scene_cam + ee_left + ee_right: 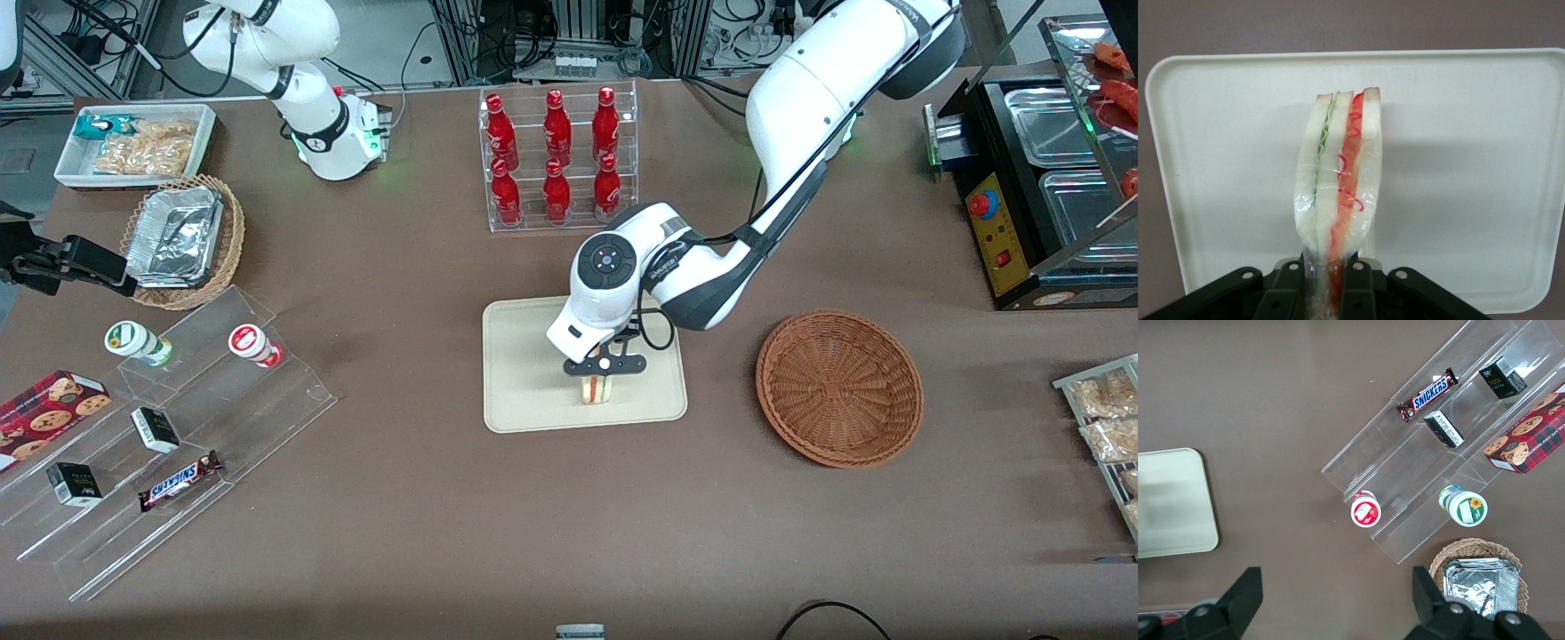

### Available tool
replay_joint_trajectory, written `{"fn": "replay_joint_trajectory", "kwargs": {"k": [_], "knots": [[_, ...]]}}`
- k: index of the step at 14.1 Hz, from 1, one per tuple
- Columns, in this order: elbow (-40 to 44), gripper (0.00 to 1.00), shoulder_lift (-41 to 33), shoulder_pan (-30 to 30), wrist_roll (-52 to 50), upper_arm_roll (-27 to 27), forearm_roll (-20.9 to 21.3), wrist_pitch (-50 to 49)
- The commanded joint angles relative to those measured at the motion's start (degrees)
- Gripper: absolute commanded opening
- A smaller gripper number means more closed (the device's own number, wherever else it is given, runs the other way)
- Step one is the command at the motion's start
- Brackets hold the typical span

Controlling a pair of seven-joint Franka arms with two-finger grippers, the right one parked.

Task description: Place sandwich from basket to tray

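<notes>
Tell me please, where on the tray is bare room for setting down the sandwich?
The claw is shut on the sandwich, above about the middle of the tray. Around the sandwich the tray lies bare up to its rim. The basket beside it holds nothing.

Brown table (444, 498), cable-strewn grey floor (391, 36) above.

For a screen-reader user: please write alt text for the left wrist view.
The gripper holds a wrapped sandwich upright between its shut jaws, directly over the cream tray. Brown table surrounds the tray.
</notes>
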Motion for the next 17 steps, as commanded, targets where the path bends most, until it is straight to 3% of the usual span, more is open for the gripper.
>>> {"fn": "replay_joint_trajectory", "kwargs": {"k": [1, 3, 4, 5, 6, 12, 17], "knots": [[1.92, 0.21, 1.56, -1.51, -1.56, -0.38, 1.44, -0.22], [1.92, 0.27, 1.91, -2.04, -2.34, -0.30, 1.44, 0.74], [1.92, 0.40, 2.17, -2.13, -2.87, -0.21, 1.44, 1.88], [1.83, 0.87, 2.44, -3.00, -3.31, 0.14, 1.53, 2.67], [1.83, 1.00, 2.35, -3.88, -3.40, 0.32, 1.53, 2.68], [1.66, 1.00, -2.38, -3.89, -2.79, 4.00, 1.62, 2.07], [-4.04, 1.00, -15.11, -2.40, -2.61, 9.28, 0.74, -0.21]]}}
